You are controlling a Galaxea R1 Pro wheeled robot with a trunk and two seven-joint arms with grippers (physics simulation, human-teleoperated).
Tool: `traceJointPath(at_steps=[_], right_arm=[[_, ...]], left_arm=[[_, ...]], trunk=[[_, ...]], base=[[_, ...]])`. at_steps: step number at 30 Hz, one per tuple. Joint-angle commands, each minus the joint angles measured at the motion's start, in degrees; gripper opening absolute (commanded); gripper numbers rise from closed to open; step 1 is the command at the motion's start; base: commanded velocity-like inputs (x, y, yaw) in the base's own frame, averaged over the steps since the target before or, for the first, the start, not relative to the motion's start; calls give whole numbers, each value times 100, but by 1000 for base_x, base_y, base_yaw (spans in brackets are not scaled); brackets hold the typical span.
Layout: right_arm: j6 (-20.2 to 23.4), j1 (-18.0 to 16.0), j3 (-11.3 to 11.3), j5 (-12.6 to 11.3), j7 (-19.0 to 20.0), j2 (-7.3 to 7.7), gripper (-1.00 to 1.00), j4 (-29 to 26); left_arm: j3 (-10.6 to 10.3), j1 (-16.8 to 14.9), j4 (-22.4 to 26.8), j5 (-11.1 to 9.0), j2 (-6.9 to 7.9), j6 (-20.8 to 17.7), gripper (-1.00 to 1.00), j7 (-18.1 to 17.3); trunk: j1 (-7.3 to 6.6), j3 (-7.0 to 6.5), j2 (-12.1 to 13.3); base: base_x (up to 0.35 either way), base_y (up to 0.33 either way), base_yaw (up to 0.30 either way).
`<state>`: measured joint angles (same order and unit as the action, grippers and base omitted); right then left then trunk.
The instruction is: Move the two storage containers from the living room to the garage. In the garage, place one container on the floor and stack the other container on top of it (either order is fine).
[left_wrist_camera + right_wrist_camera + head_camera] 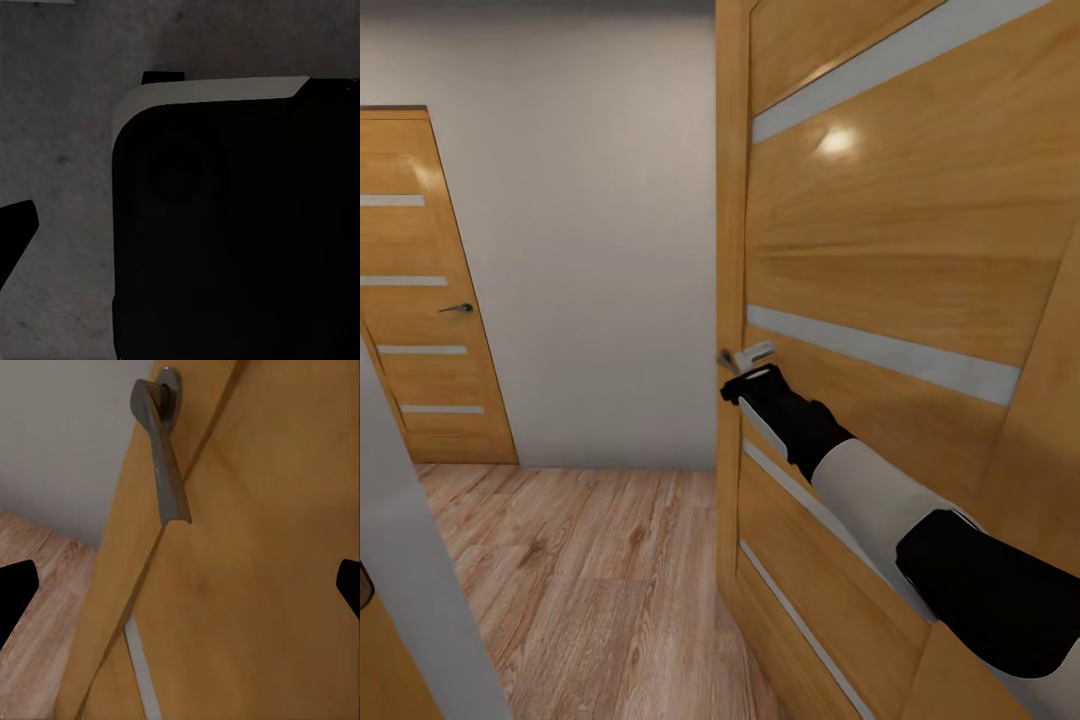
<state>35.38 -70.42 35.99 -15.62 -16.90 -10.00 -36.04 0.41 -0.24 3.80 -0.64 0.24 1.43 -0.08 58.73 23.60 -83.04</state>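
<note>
Right, the right hand (745,383) is up at the lever handle (748,355) of the open wooden door (880,240), fingertips spread wide, gripping nothing. Left hand: dark wrist view, can't tell its state. Second door (420,300) across the plank floor (590,570).

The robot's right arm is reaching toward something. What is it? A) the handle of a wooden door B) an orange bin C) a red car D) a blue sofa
A: in the head view the right gripper sits just under the grey lever handle at the edge of the wooden door, and the right wrist view looks straight at that handle.
</note>
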Motion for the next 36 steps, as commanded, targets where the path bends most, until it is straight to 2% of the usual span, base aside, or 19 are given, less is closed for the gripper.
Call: traceJointPath(at_steps=[1,25,36], right_arm=[[19,-7,15,-70,-46,0,100,-50],[24,-7,7,-93,-38,0,100,-72],[-60,-7,24,-48,-107,0,100,-68]], left_arm=[[3,-2,-2,-7,1,15,100,-1],[3,-2,-2,-7,3,15,100,-1],[3,-2,-2,-7,8,15,100,-1]], trunk=[[0,7,-3],[0,7,-3],[0,7,-3]], base=[[0,0,0],[3,0,0],[269,0,0]])
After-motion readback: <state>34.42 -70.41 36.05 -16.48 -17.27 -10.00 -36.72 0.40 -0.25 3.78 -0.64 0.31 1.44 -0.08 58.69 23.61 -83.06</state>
